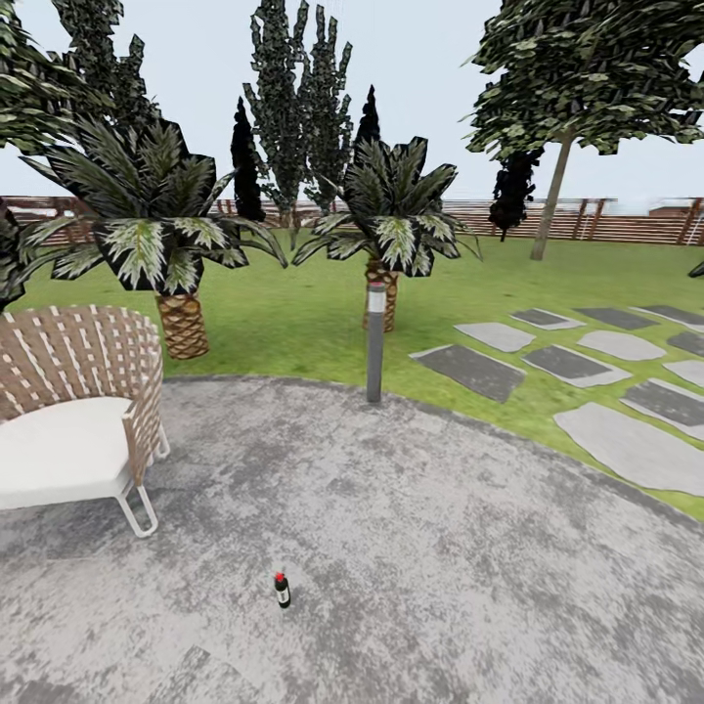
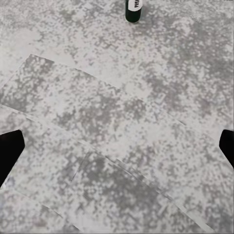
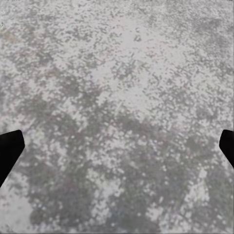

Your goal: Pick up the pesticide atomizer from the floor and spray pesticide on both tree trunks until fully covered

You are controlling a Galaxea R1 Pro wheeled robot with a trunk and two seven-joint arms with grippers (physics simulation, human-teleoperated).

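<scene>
Grey paving (image 1: 440, 548) under me, left claw (image 2: 117, 146) spread wide, right claw (image 3: 117, 146) wide too, both empty. I'd creep forward, keep the left low and centred. Atomizer (image 2: 133, 10) stands upright ahead of the left claw, well apart, nearer me than the post (image 1: 375, 342).
</scene>
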